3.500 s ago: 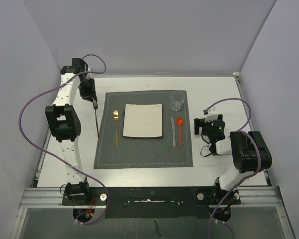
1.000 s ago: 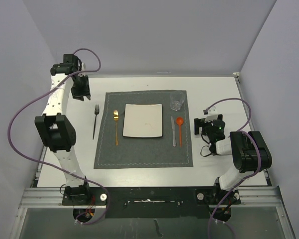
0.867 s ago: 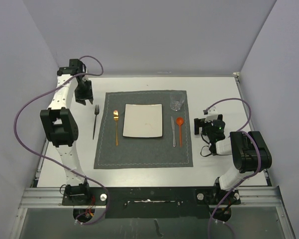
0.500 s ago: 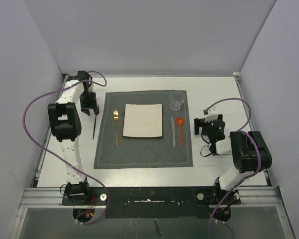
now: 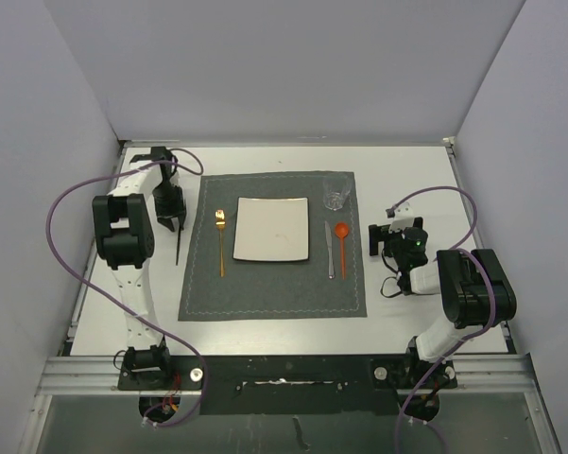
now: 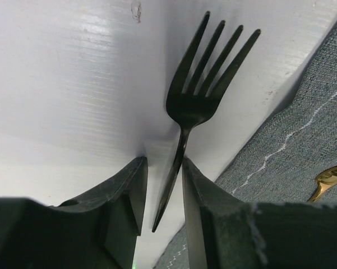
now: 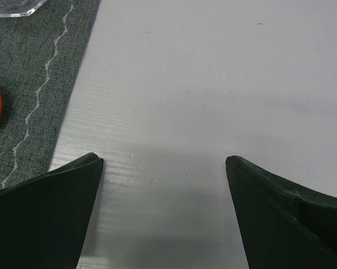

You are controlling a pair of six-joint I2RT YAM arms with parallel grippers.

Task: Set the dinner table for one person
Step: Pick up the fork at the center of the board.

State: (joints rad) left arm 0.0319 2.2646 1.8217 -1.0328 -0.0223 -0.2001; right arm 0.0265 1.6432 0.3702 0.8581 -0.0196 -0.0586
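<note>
A black fork [image 5: 179, 244] lies on the white dinner table [image 5: 406, 180], just left of the grey placemat [image 5: 274, 284]. My left gripper [image 5: 174, 218] is down over the fork's upper part. In the left wrist view the fork [image 6: 199, 92] points its tines away, and its handle runs between the fingers [image 6: 129, 190]. The left gripper [image 6: 164, 162] is narrowly open: the handle lies close along the right finger, with a gap on the left. My right gripper [image 5: 386, 236] rests low at the right, wide open [image 7: 164, 159] over bare table.
On the placemat are a white square plate [image 5: 272, 229], a gold utensil [image 5: 220, 241], a silver knife [image 5: 330, 251], an orange spoon [image 5: 341, 244] and a clear glass [image 5: 336, 194]. Grey walls stand on three sides. A black rail [image 5: 284, 374] runs along the front.
My left arm came back from the far left corner and lowered its gripper over the fork's upper end. The fork has shifted a little from where it lay. The right arm is still.
</note>
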